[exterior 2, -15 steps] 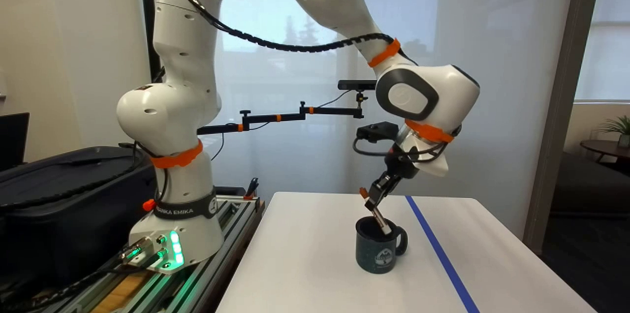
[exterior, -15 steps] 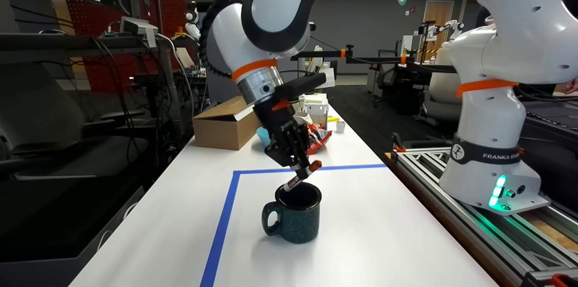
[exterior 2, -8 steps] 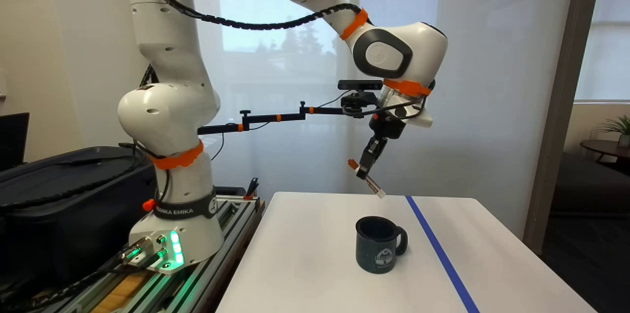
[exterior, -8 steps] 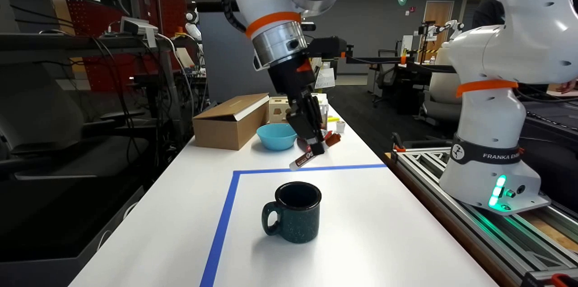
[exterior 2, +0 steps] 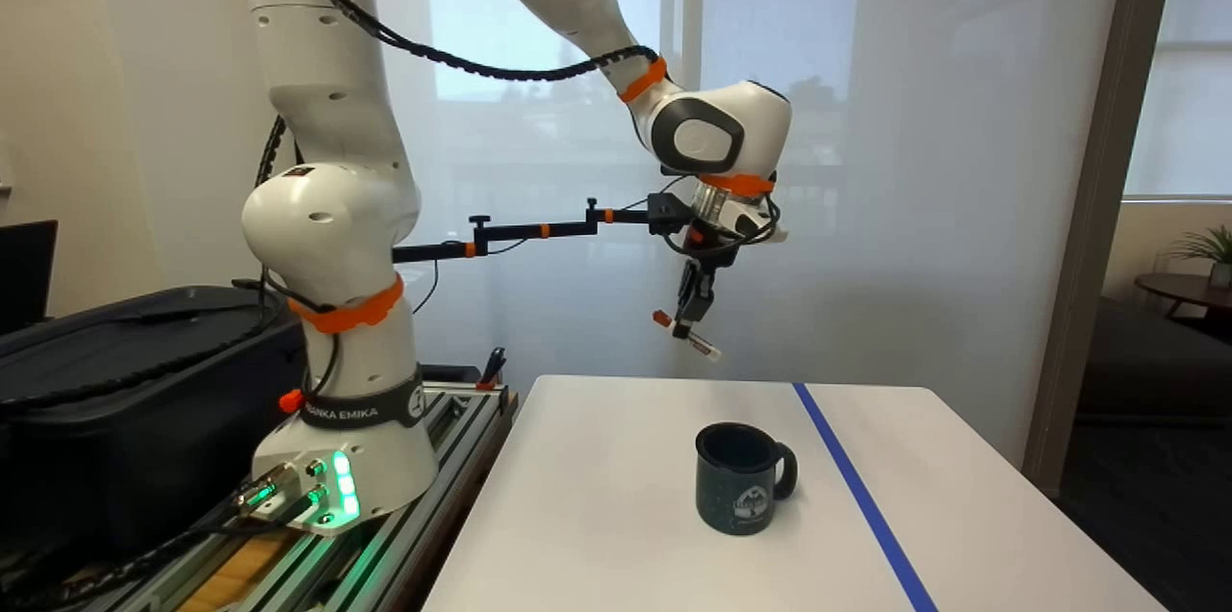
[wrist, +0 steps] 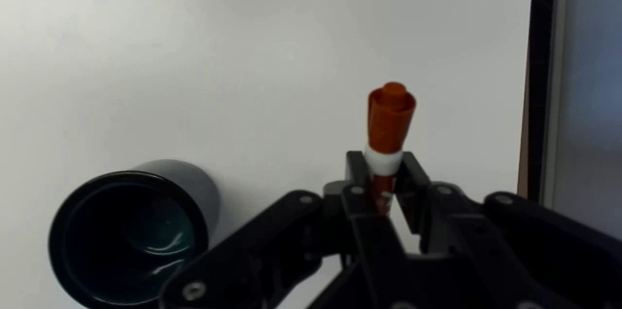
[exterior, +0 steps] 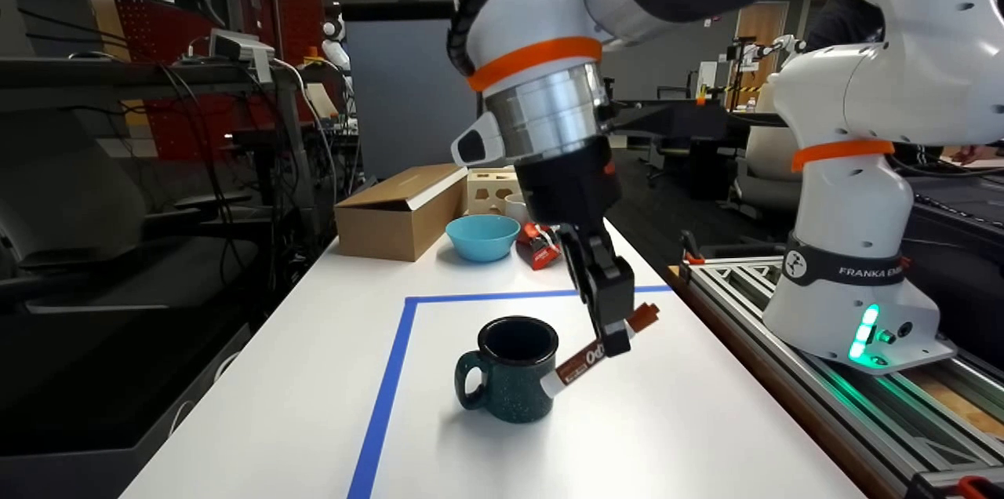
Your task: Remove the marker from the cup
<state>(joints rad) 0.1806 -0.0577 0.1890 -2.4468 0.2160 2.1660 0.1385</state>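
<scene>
We have the marker [wrist: 390, 127] pinched in the gripper [wrist: 385, 168], tilted over the table [exterior: 674, 420], apart from the cup [exterior: 518, 385]; a second ago its white end was at the cup's mouth. Beyond blue tape [exterior: 393, 373] we see a red packet [exterior: 540, 248], blue bowl [exterior: 482, 238] and cardboard box [exterior: 376, 236].

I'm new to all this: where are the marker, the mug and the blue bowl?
Orange-capped marker [wrist: 383, 162]: wrist view, on the white band beside its cap.
Dark teal mug [exterior: 514, 381]: an exterior view, on the side of its body.
Light blue bowl [exterior: 482, 241]: an exterior view, on its outer wall.
</scene>
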